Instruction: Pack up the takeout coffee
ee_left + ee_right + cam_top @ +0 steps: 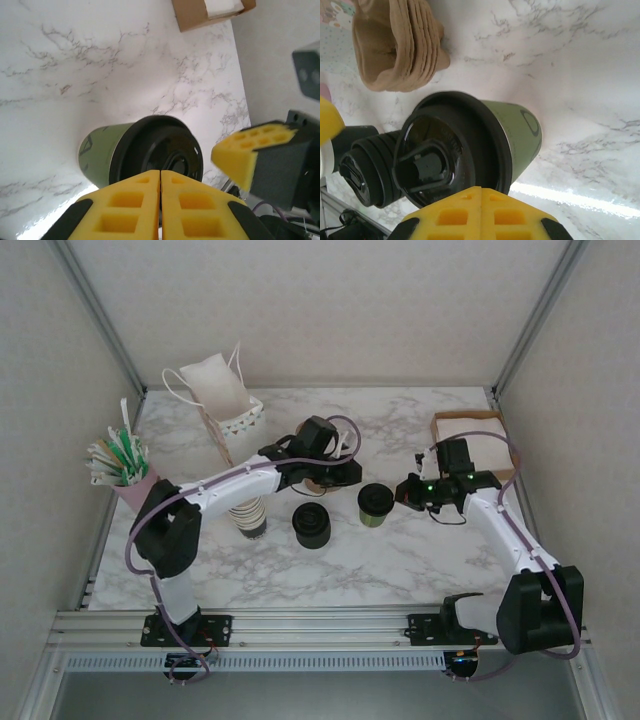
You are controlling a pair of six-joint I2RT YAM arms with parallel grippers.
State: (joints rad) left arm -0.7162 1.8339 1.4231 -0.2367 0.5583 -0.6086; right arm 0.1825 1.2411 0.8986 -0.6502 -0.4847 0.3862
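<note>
Though takeout coffee [470, 150] has dark logo [531, 122] on wall, txt illegible.

Bright, even light throughout. Glare streaks the marble desk [580, 197] in both wrist views, where the close yellow pads [450, 220] look slightly soft.

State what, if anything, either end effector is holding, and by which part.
Nothing is held. The left end effector and the right end effector are both shut empty near the olive-green paper cup with a round black plastic lid.
</note>
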